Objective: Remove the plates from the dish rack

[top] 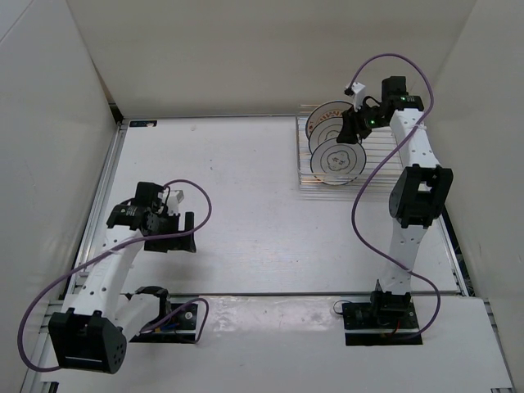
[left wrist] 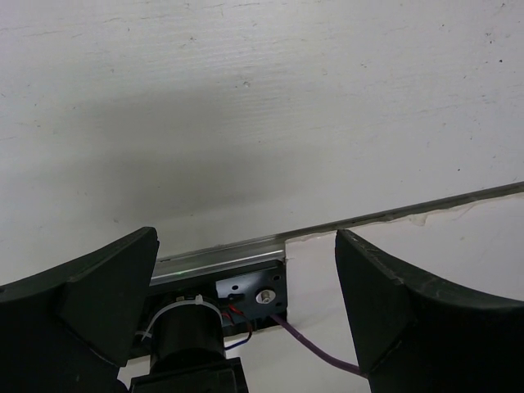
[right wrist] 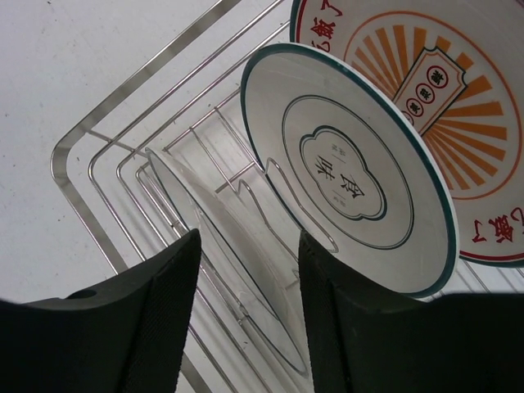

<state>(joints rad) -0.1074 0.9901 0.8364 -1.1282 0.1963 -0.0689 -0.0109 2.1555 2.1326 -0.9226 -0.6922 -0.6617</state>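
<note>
**Right gripper astride a plate rim in the rack; nothing gripped**

Table (top: 246, 180): bears the rack (top: 378, 157). Every plate seen is in the rack, so by my reading the unloading has not begun.

Arms: the right arm (top: 413, 151) reaches over the rack from its right side. The left arm (top: 106, 262) is well apart from the rack, to its left. The right arm is plainly the nearer and, in my judgement, the one to make the lift.

Plates: all stand on edge in the rack's slots, faces roughly parallel, one behind another. The orange plate (right wrist: 458, 90) is at the rack's far end, with the ringed plate (right wrist: 352, 180) next to it. The right wrist view shows what looks like a third, white plate (right wrist: 217, 217) past the ringed one, towards a rack corner. Wire shows beside it, and I can make it out in the top view.

Right gripper (right wrist: 248, 241): jaws part open, above the rack, one finger to each side of the third plate's rim. The rim line runs lengthways through the gap, so the jaws face its two flat sides. I see no contact, and nothing is held.

Left gripper (left wrist: 246, 237): fully spread, empty, aimed at the table's near edge, away from the rack.

Assessment: the grip turns on keeping the rim centred in the gap. The plate must then rise along its slot, clear of the ringed plate just beside it.
</note>
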